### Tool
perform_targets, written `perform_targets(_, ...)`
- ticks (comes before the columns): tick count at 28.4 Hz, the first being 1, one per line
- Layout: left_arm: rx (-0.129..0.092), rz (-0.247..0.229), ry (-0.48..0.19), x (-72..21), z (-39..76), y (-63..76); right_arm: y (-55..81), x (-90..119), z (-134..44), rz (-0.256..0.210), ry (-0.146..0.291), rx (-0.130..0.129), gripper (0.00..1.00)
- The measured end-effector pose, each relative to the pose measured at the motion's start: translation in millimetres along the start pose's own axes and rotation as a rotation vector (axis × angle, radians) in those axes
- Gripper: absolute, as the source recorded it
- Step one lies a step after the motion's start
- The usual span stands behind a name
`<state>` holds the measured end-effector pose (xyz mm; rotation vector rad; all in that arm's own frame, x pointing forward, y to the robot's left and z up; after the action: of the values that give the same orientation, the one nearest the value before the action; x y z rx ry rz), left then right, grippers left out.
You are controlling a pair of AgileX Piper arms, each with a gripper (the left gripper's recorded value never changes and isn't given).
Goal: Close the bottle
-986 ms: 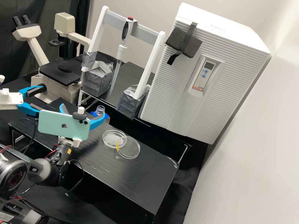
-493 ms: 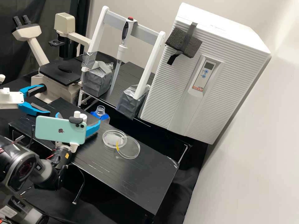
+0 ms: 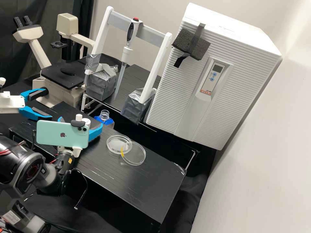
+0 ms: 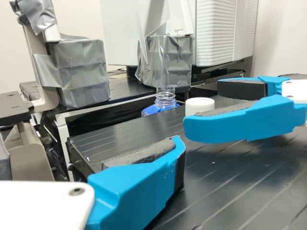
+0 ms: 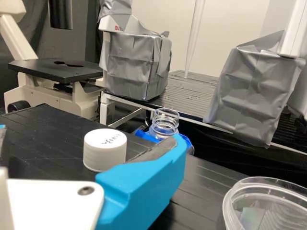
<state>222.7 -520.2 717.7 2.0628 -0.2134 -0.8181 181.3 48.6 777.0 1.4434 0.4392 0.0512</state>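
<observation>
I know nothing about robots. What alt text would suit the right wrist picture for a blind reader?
A white bottle cap stands on a black bench beside a bright blue robot finger, with an open clear bottle just beyond. A clear dish lies to one side, and grey taped blocks stand farther back.

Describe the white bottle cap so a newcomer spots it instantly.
Find the black slatted bench near the big white ribbed machine. At its far edge, beside the open clear bottle, stands the short white round cap, opaque, unlike the two clear flat dishes.
</observation>
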Motion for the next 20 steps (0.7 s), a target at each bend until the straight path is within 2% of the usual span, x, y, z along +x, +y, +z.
perform_targets(20,0.004,0.009,-0.001,1.7,-0.9,2.3,-0.5,3.2,1.8,-0.007,-0.005,0.003,0.0)
